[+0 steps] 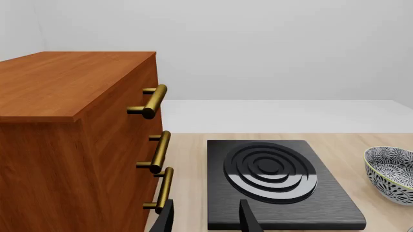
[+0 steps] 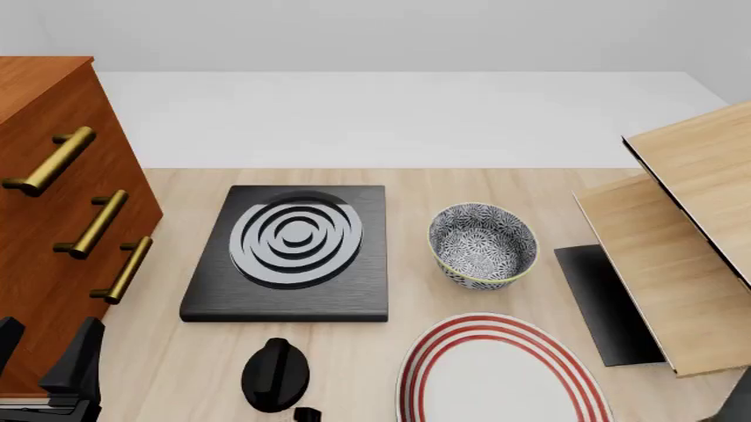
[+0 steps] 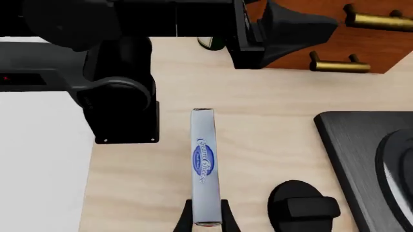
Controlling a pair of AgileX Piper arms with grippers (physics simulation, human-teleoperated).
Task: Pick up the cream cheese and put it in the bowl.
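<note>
The cream cheese (image 3: 205, 166) shows only in the right wrist view: a slim white and pale blue box with a dark blue oval logo, lying on its narrow side on the tabletop (image 3: 258, 125). The right hand (image 3: 206, 220) has its two dark fingers (image 3: 187, 217) against the box's near end, one on each side, clamped on it. Just beside the box stands a black knob (image 3: 300, 205), and past that the corner of the black stove plate (image 3: 368, 145). Beyond the box's far end sits the dark bulk of the left arm (image 3: 123, 96).

In the front view the bowl (image 2: 481, 244), speckled black and white with a pale yellowish rim, stands upright a little right of the middle of the tabletop, open and with nothing in it. At its 9 o'clock, just beside it, lies the stove plate (image 2: 291, 255) with its ringed burner; at its 6 o'clock is the red-striped plate (image 2: 505, 374), near but apart. The knob (image 2: 276, 374) stands at the plate's 9 o'clock.

The left hand (image 1: 206, 217) hovers beside the wooden cabinet (image 1: 65, 125) with its brass handles (image 1: 154, 101), fingers apart and holding nothing.
</note>
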